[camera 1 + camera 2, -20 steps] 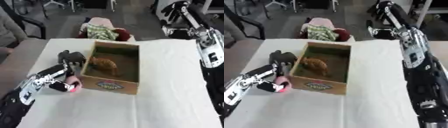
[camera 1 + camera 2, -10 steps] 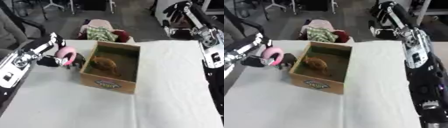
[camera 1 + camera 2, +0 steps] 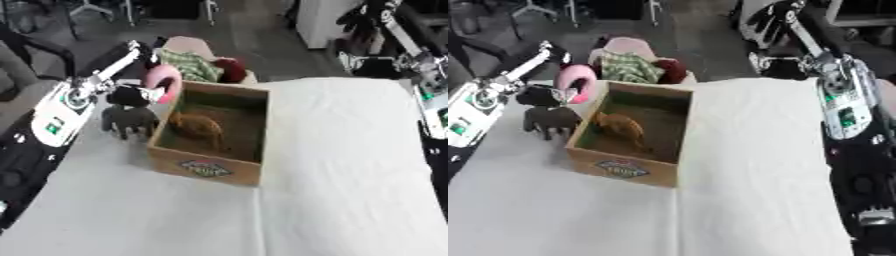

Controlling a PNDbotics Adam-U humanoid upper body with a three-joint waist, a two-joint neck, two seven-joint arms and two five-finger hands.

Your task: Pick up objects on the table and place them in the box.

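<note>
In the left eye view the robot's left hand (image 3: 133, 95) has its fingers curled round a pink ring-shaped soft toy (image 3: 163, 83), carried in the air just over the far-left corner of the open brown cardboard box (image 3: 210, 170), which stands on the white-clothed table (image 3: 350, 190). A brown plush animal (image 3: 199, 127) already lies inside the box, and a dark grey toy animal on four legs (image 3: 129, 120) stands on the cloth just beside the box's left wall, below the hand. The step in hand looks like the carry to the box: the next move calls for shifting the ring a little further over the opening and letting go, clear of the rim. In the right eye view the right hand (image 3: 770, 19) hangs raised at the table's right side; whether its fingers are straight or curled cannot be told. The box's front face bears an oval printed label (image 3: 621, 169), its writing unreadable.
</note>
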